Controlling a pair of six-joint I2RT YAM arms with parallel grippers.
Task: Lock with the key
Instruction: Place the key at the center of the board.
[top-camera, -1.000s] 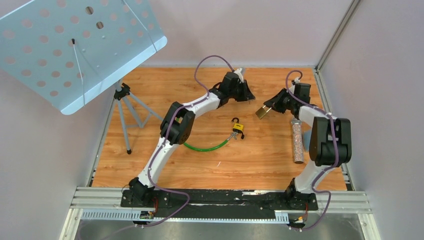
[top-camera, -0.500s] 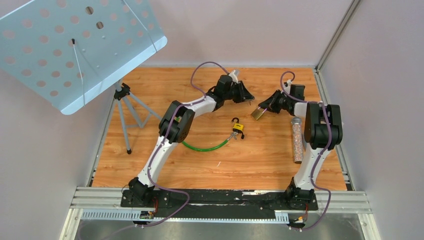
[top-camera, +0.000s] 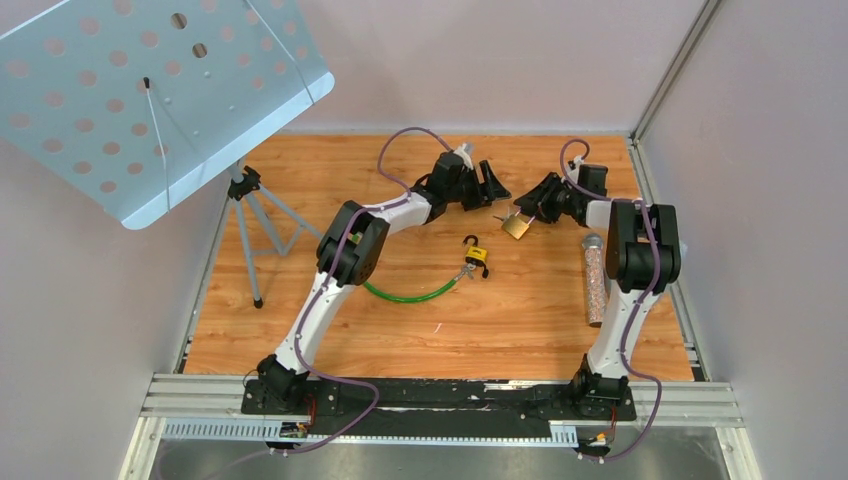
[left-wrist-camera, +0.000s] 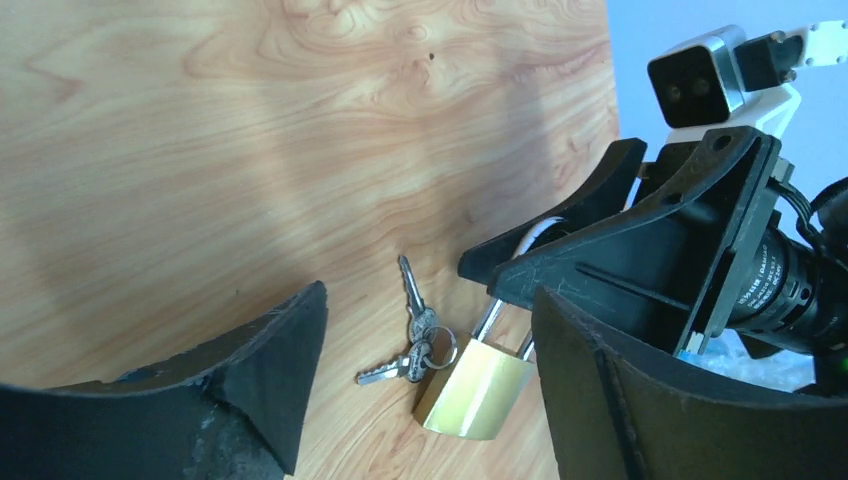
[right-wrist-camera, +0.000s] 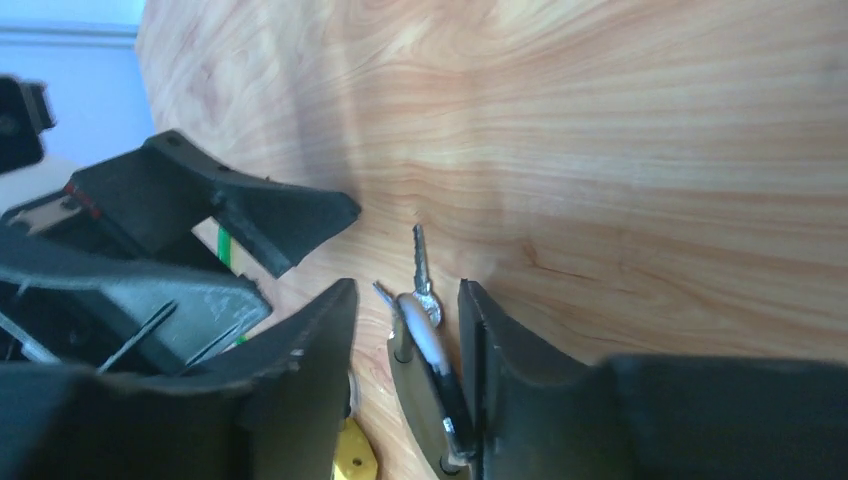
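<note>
A brass padlock (top-camera: 516, 226) lies on the wooden table, a ring of small keys (left-wrist-camera: 417, 331) beside its body (left-wrist-camera: 472, 388). My right gripper (top-camera: 532, 205) stands open around the steel shackle (right-wrist-camera: 432, 352); the shackle leans on one finger (right-wrist-camera: 492, 345), with a gap to the other. My left gripper (top-camera: 492, 186) hovers just left of the lock, open and holding nothing. In the left wrist view its fingers (left-wrist-camera: 268, 372) frame the keys and lock, and the right gripper's fingers (left-wrist-camera: 565, 245) straddle the shackle.
A small yellow padlock (top-camera: 477, 255) on a green cable (top-camera: 410, 293) lies mid-table. A glittery tube (top-camera: 595, 282) lies by the right arm. A tripod (top-camera: 245, 225) holding a perforated blue panel (top-camera: 150, 90) stands at the left. Walls close the back and right.
The right gripper brought the brass padlock down onto the table and opened. The left gripper opened wide, and the keys now lie on the wood.
</note>
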